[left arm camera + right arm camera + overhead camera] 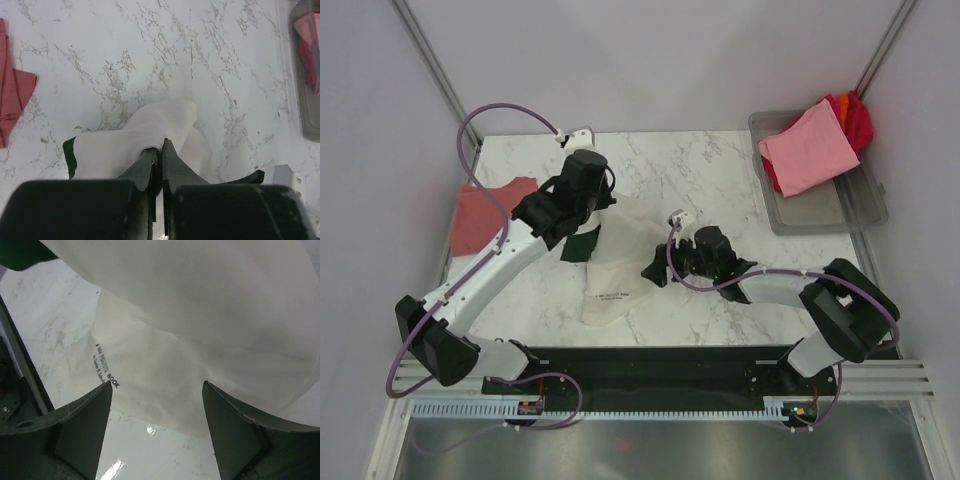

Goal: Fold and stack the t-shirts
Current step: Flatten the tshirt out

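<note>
A cream-white t-shirt (pixel 612 270) with small black print lies in the middle of the marble table, with a dark green sleeve end (pixel 582 245). My left gripper (pixel 160 150) is shut on a bunched fold of the cream shirt (pixel 145 132) and holds it above the table; a green edge (pixel 70 155) shows at its left. My right gripper (pixel 156 390) is open at the cream shirt's right edge (pixel 165 385), its print (pixel 106 371) by the left finger. A brick-red t-shirt (pixel 485 212) lies flat at the table's left edge.
A grey tray (pixel 850 200) at the back right holds pink, red and orange cloth (pixel 810 145). The tray also shows in the left wrist view (pixel 305 115). Walls close in on both sides. A black strip runs along the table's near edge.
</note>
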Robot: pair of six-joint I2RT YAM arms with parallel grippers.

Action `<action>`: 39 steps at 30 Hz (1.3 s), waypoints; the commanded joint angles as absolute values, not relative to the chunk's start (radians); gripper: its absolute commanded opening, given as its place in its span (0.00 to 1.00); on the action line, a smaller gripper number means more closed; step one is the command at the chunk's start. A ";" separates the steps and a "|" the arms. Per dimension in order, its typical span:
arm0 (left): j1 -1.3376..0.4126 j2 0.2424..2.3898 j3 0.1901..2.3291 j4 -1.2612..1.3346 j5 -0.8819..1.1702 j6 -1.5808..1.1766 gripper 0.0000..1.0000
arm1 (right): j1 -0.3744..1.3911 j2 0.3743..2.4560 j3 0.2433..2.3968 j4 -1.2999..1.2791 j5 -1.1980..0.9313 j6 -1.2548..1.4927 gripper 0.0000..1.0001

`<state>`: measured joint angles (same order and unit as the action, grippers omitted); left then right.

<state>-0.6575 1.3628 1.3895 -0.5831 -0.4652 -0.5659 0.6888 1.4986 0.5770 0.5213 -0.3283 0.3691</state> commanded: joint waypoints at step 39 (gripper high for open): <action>-0.575 0.828 1.183 -0.706 -0.442 -0.621 0.02 | 0.730 0.930 0.951 -0.397 0.239 0.308 0.00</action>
